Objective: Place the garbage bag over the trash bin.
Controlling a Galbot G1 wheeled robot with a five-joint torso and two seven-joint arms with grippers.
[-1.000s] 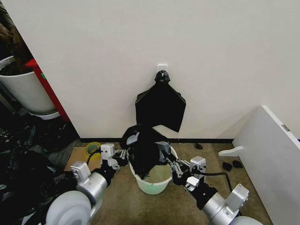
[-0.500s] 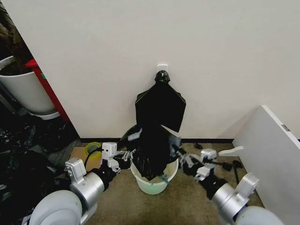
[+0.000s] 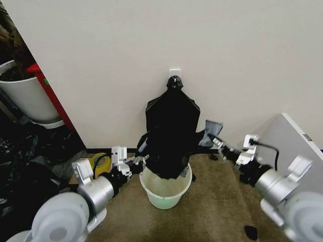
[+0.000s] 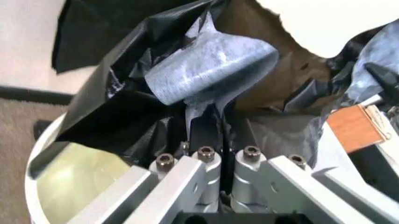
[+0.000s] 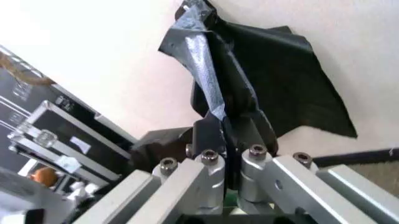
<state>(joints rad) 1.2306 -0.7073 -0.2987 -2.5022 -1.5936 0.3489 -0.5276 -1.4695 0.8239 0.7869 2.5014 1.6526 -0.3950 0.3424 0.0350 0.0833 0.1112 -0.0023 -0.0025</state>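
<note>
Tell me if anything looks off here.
The wrinkly black plastic garbage bag hangs stretched between the left gripper and right gripper, above the translucent-white round trash bin, not over its rim.

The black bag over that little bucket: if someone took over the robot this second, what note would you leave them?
Left gripper: shut on the garbage bag's edge, by the near-left rim of the trash bin.
Right gripper: shut on the bag's other edge, held out to the right of the bin.
Bag: stretched between the two grippers, hanging above the bin, lower end dipping near its mouth.
Done: bag gripped on both sides and lifted.
Left: bring the bag's mouth down around the rim; the bin's rim shows bare.
</note>
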